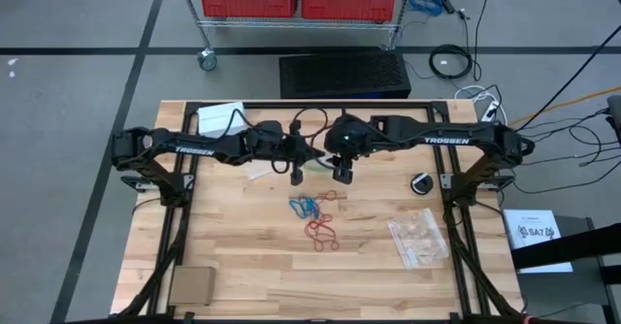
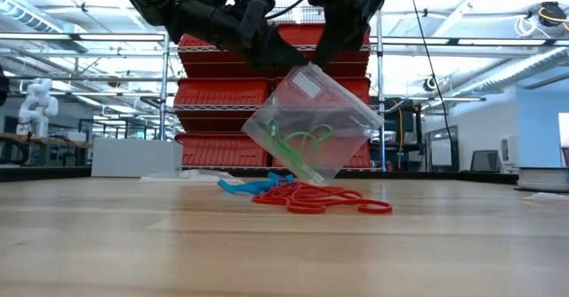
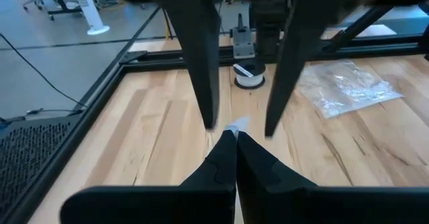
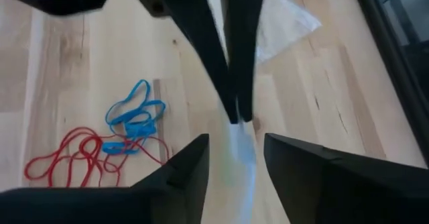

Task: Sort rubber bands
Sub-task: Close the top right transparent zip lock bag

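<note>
Bands (image 2: 298,142), green, could spill from the tilted bag (image 2: 311,124): only the clenched left claw (image 3: 234,140) pinches it, right claw (image 4: 234,150) released, mid-counter (image 1: 243,256).

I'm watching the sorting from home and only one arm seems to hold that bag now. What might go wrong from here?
The left end effector alone pinches the clear bag, which hangs tilted above the table with the green bands inside, so they may spill out. The right end effector is open around the bag's edge and could snag it. If the bag drops, it lands on the table near the red bands and blue bands.
</note>
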